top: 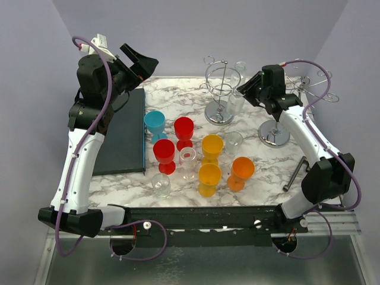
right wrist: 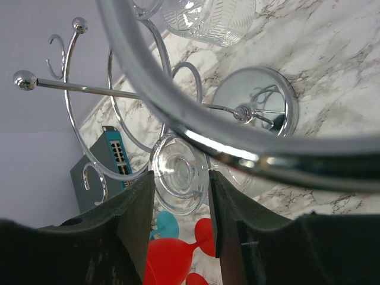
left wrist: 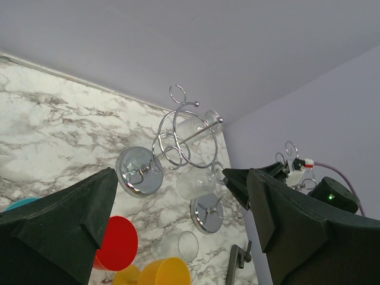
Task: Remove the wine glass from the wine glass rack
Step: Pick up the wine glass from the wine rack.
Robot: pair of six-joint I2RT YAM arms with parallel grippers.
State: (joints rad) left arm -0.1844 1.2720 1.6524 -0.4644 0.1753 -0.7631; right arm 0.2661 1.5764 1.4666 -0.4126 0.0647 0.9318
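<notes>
Nearest, coloured cups (top: 211,175) crowd the middle of the worktop (top: 178,95). Further back, along the far edge and right of its middle, the right pincer (right wrist: 181,178) stands partly spread around the foot of the wine glass (right wrist: 178,163) hanging on the wine glass rack (right wrist: 89,89); whether its fingers touch the foot I cannot tell. Above the far left corner, the left pincer (top: 141,62) gapes wide, holding nothing

Left white-and-black arm (top: 80,160): elbow folded, wrist raised at far left. Black two-finger left gripper (top: 142,59) held high, jaws spread fully wide.

Right white-and-black arm (top: 303,136): stretched forward. Black two-finger right gripper (right wrist: 181,175): fingers (right wrist: 133,225) part-way apart; grip not resolvable.
</notes>
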